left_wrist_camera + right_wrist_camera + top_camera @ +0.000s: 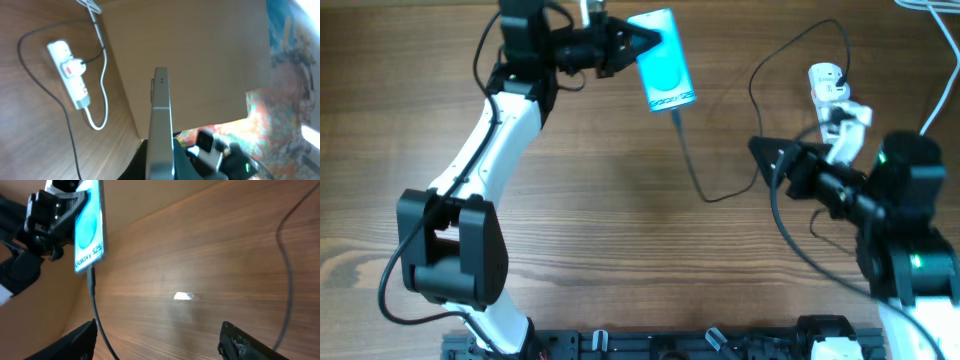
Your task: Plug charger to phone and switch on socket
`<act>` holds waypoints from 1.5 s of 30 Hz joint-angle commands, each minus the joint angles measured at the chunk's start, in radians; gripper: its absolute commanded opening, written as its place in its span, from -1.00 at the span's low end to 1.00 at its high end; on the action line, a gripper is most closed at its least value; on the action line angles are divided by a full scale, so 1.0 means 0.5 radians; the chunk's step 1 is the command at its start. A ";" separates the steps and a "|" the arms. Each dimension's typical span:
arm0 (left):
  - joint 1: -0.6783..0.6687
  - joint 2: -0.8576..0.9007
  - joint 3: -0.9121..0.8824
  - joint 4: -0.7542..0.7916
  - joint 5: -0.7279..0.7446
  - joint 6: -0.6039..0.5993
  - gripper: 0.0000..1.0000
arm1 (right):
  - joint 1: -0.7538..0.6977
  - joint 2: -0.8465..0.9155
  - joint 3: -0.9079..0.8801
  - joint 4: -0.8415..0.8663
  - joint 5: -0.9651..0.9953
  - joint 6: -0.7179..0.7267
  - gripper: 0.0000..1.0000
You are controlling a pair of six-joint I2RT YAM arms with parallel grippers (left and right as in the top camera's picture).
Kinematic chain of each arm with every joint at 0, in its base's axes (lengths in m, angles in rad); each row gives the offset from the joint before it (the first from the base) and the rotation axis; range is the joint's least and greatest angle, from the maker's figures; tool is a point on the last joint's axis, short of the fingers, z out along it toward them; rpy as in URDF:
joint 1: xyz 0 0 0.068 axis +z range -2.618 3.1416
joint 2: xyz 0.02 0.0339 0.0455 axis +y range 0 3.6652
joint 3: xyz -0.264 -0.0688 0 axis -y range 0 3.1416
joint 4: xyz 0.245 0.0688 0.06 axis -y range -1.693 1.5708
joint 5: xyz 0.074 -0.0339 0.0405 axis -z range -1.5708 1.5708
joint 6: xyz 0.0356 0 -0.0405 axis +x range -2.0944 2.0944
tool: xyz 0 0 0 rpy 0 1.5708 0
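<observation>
My left gripper (636, 42) is shut on the phone (663, 60) and holds it at the far middle of the table, teal screen up. In the left wrist view the phone (160, 115) shows edge-on between the fingers (161, 167). The thin black charger cable (695, 172) has its tip in the phone's lower end and runs right to the white socket strip (827, 80). My right gripper (767, 160) is open and empty, left of the strip. The right wrist view shows the phone (90, 225), the cable (97, 322) hanging from it and the spread fingers (157, 342).
A thick white cord (942, 60) leaves the strip toward the far right edge. A white plug with a red mark (74, 67) sits in the strip (79, 92). The table's far edge lies close behind the phone.
</observation>
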 commanded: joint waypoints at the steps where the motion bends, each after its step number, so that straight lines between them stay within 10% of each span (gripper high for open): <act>1: -0.147 -0.059 0.186 -0.578 -0.471 0.317 -0.93 | -0.002 -0.212 0.021 -0.159 0.331 -0.021 0.66; 6: -0.311 -0.004 0.188 -1.240 -0.813 0.822 -0.93 | -0.002 -0.276 0.021 -0.443 0.546 -0.014 0.68; 15: -0.287 0.469 0.188 -1.767 -0.426 1.905 -0.92 | -0.002 -0.201 0.021 -0.614 0.584 -0.021 0.72; 24: -0.232 0.517 0.172 -1.921 -1.212 1.930 -0.92 | -0.002 -0.077 0.015 -0.667 0.584 -0.016 0.73; 45: -0.167 0.905 -0.025 -1.514 -0.736 1.930 -0.88 | 0.008 0.763 0.015 -0.705 0.578 0.150 0.78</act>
